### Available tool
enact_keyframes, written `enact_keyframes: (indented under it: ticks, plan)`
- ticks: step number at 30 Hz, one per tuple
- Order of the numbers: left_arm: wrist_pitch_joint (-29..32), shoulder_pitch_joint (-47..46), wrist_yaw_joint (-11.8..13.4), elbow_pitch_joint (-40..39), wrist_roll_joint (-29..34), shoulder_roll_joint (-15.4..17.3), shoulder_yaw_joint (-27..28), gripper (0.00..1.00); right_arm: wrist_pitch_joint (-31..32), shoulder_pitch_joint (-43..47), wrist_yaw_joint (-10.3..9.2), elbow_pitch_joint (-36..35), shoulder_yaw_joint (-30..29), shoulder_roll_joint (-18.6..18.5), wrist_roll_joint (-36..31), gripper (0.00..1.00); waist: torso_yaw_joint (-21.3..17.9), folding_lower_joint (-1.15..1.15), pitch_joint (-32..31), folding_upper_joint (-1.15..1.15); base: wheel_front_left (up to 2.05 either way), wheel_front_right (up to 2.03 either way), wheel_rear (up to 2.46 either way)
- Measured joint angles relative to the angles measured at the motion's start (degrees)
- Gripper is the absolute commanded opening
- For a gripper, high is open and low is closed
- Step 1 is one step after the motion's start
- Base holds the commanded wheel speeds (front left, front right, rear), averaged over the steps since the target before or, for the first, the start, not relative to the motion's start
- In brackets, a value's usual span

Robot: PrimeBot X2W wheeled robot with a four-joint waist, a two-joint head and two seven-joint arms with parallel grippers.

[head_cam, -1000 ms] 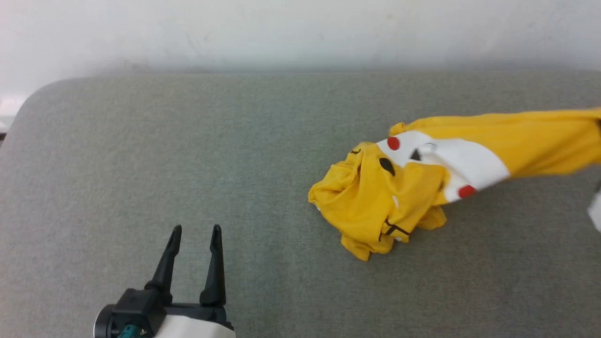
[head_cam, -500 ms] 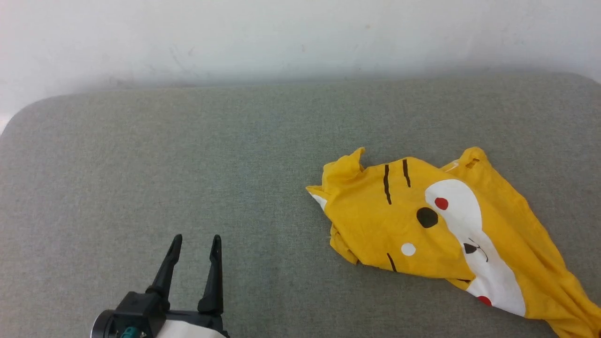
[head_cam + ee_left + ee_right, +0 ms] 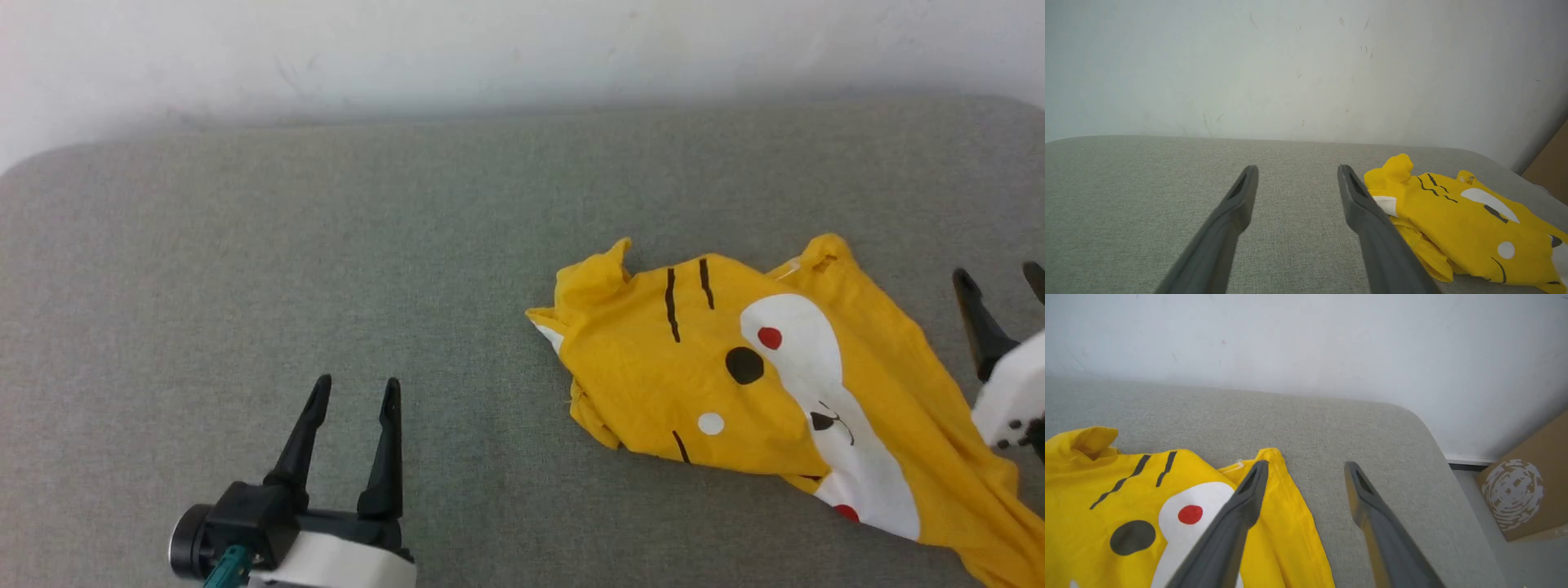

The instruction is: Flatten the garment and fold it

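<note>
- Left gripper (image 3: 358, 381): fingers apart, holding nothing, above the bare grey cushion (image 3: 245, 245) at the near left, well apart from the shirt (image 3: 637, 367).
- Right gripper (image 3: 1000, 271): fingers apart, holding nothing, at the far right, just beside the shirt's right edge. One finger crosses the cloth in the right wrist view; contact cannot be confirmed.
- Shirt: lies on the cushion right of centre, tiger face up, partly spread, creased, narrowing toward the near right.
- Cardboard box (image 3: 1527, 498): past the cushion's right end.
</note>
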Motion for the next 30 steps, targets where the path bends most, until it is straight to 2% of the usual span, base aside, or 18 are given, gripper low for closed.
enact_keyframes:
  ticks: [10,16,17,18,19,26,30]
  plan:
    - [-0.75,-5.75,-0.56,0.08,0.68,-0.33,-1.21,1.00,1.68,-9.50,0.03,15.69,5.21,-4.89,-0.14,1.00,2.52,0.01,7.78,0.00,0.00,0.00,0.00]
    - [-1.16,-7.26,-0.91,0.87,0.96,-0.54,-1.74,1.00,1.34,-10.61,-0.02,23.16,7.62,-5.83,0.97,1.00,4.39,0.02,11.50,0.00,0.00,0.00,0.00]
    - [-1.18,-7.30,-0.91,1.08,0.96,-0.56,-1.72,1.00,1.90,-10.97,-0.02,23.82,7.72,-5.98,1.76,0.49,4.68,0.00,11.85,0.00,0.00,0.00,0.00]
    - [-1.18,-7.31,-0.91,1.26,0.96,-0.57,-1.67,1.00,2.45,-11.50,-0.02,24.15,7.88,-6.17,2.44,0.19,4.90,-0.01,12.14,0.00,0.00,0.00,0.00]
    - [-1.19,-7.31,-0.90,1.38,0.96,-0.55,-1.64,1.00,2.65,-12.01,-0.02,24.38,8.03,-6.28,2.85,0.00,5.01,-0.01,12.35,0.00,0.00,0.00,0.00]
    - [-1.25,-7.28,-0.84,1.97,0.97,-0.18,-0.96,1.00,-1.34,-13.76,0.00,24.75,7.57,-5.14,3.79,0.00,3.84,0.00,11.28,0.00,0.00,0.00,0.00]
    - [-1.25,-7.04,-0.77,2.14,0.92,0.00,-0.80,1.00,-4.97,-13.54,0.00,22.49,1.64,-5.25,3.82,0.00,2.47,0.00,9.14,0.00,0.00,0.00,0.00]
